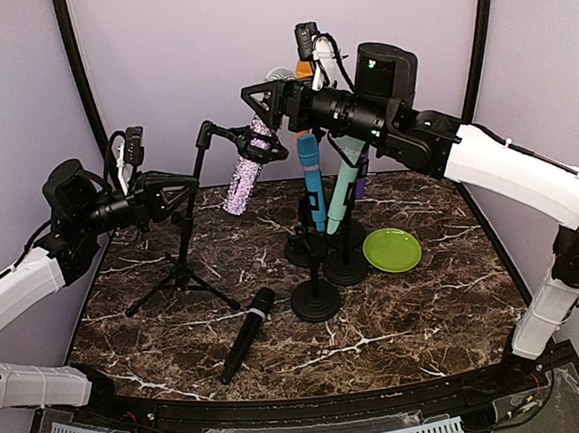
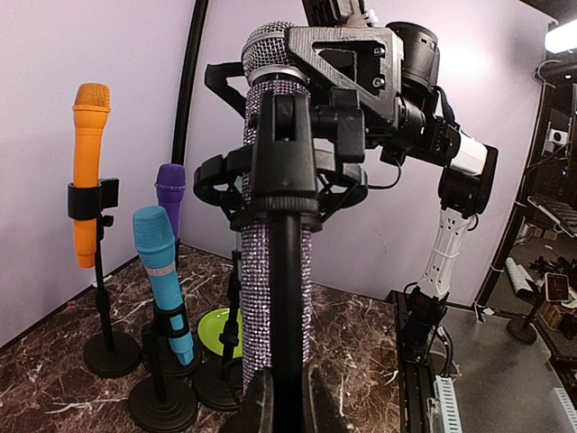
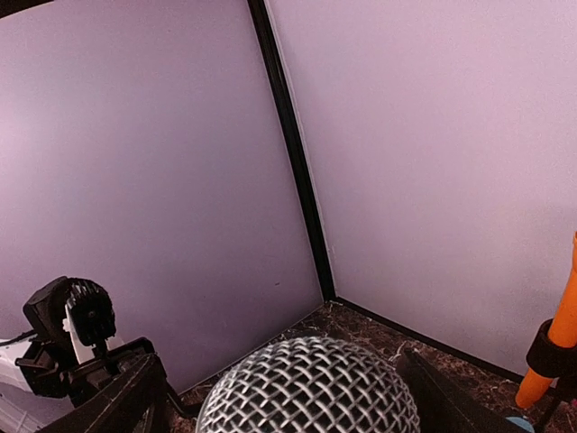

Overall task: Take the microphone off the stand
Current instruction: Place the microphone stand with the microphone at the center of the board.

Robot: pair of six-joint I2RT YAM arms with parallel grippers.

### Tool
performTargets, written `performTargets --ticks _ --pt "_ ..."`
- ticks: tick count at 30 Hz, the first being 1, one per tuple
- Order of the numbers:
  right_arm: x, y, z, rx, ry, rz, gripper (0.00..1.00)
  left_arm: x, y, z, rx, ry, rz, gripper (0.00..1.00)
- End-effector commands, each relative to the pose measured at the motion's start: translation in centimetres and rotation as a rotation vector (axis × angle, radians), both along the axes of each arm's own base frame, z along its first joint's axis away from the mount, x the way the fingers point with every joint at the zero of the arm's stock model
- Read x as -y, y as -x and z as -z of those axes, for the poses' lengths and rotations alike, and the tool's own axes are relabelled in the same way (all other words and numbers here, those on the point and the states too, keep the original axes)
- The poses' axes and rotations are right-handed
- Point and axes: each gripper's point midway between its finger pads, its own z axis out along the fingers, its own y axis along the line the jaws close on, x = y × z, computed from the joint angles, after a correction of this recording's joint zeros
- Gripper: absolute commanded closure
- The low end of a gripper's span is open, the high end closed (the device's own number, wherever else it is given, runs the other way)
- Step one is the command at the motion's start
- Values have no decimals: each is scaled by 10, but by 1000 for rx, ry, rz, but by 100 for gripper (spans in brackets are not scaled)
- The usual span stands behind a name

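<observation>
While I look down from the top camera, the left end effector (image 1: 183, 197) is clamped on the upright of the stand (image 1: 184, 245), bracing it on the counter (image 1: 428, 316). The glitter mic (image 1: 246, 170) hangs tilted in the clip (image 1: 264, 148) at the end of the boom, with its mesh head (image 1: 278, 75) up and toward the back wall. The right end effector (image 1: 265, 98) sits at that head, above the clip. A black mic (image 1: 247, 335) lies loose near the front.

From the left wrist, both fingers (image 2: 257, 401) are closed tight on the black pole. The glitter mic is directly behind it, seated through the clip's ring. An orange mic (image 2: 88, 171) and others stand on round bases off to one side, well apart from the pole.

From the right wrist, the mesh head fills the bottom of the picture between the two fingers (image 3: 126, 401). They stand apart and straddle it, and a gap shows on one side, so I read this end effector as open and gripping nothing.

The step in hand looks like taking hold of the glitter mic. I would come down a touch so the pads meet the collar under the grille, since the rounded mesh could slip. Then I'd close squarely and draw along the mic's own tilted axis, up and back. Prying sideways could twist the clip. The left hold should stay firm so the stand does not tip or lift.
</observation>
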Motion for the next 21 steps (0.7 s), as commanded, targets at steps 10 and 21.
performTargets --ticks 10,21 --pt "-15 0 -16 132 -95 -54 57 -10 -9 10 290 -94 -151 100" --pt "-44 7 4 286 -111 -31 75 -31 -30 64 292 -163 -351 100"
